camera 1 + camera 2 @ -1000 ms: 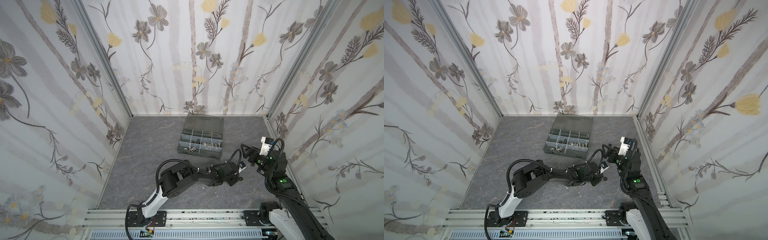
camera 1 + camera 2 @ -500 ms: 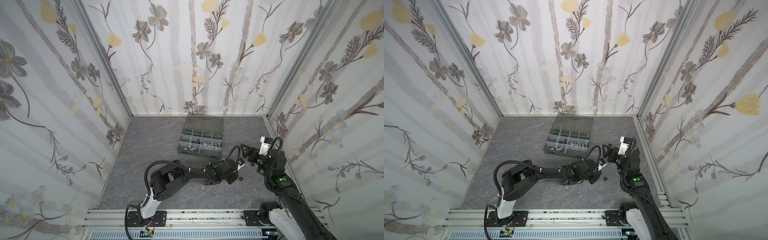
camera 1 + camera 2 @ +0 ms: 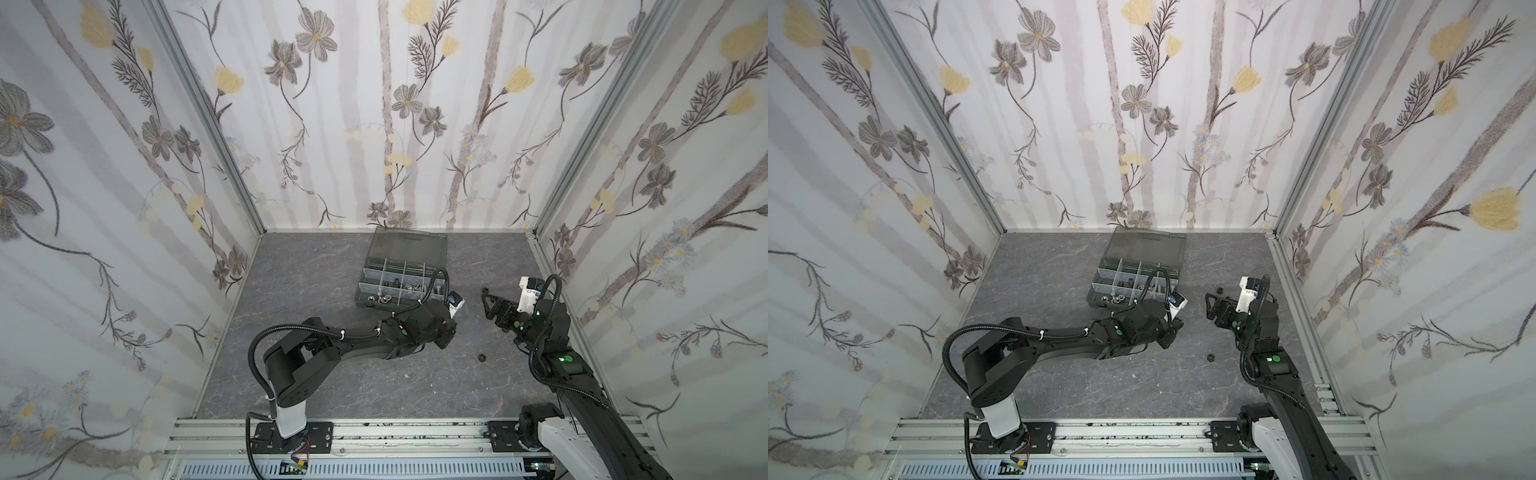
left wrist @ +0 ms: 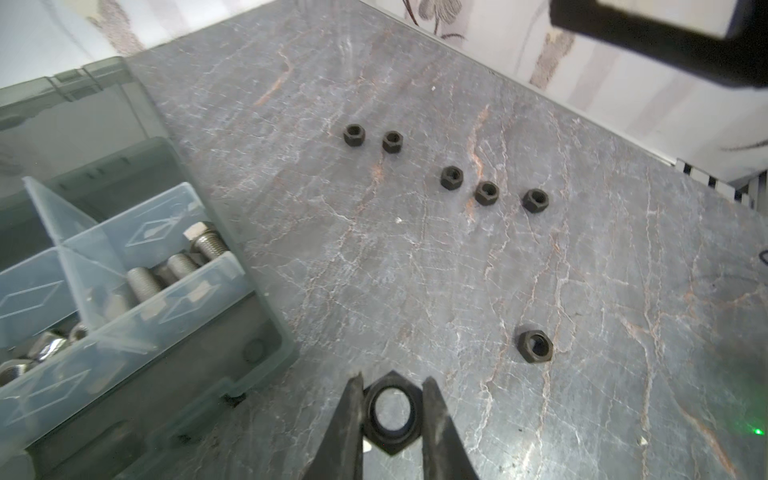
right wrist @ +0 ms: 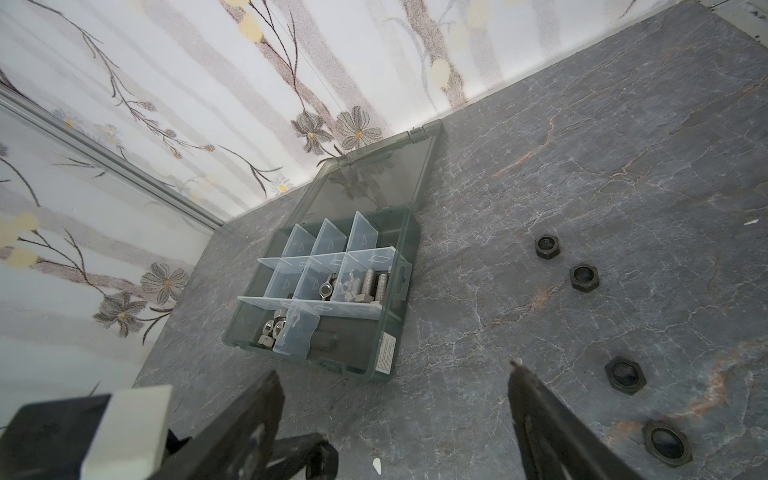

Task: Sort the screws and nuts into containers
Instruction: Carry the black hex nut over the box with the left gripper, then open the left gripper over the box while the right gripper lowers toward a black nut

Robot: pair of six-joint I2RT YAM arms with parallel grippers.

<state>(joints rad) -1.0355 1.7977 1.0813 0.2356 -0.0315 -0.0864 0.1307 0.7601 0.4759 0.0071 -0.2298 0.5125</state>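
Between the left gripper's (image 4: 392, 379) fingers (image 4: 349, 419) sits one black hex nut (image 4: 386, 441), clamped by its flats just above the grey marbled table (image 4: 374, 270) and near a front corner of the organizer case (image 4: 266, 349). Six loose nuts, also black, lie on the table beyond it in the left wrist view: one close by (image 4: 536, 346) and five in a ragged line farther off (image 4: 451, 178). The right wrist view shows four black nuts (image 5: 625, 375) on the table beside the right gripper (image 5: 394, 369), whose fingers stand wide apart. Inside the case, pale dividers (image 5: 365, 235) split the compartments. Several silver bolts (image 5: 368, 284) lie in one, wing nuts (image 5: 325, 289) in the compartment beside it, and silver hex nuts (image 5: 272, 330) in a front one. Its smoky lid (image 5: 374, 187) lies open towards the wall. In both top views the left arm (image 3: 415, 328) overlaps the case's near right corner.
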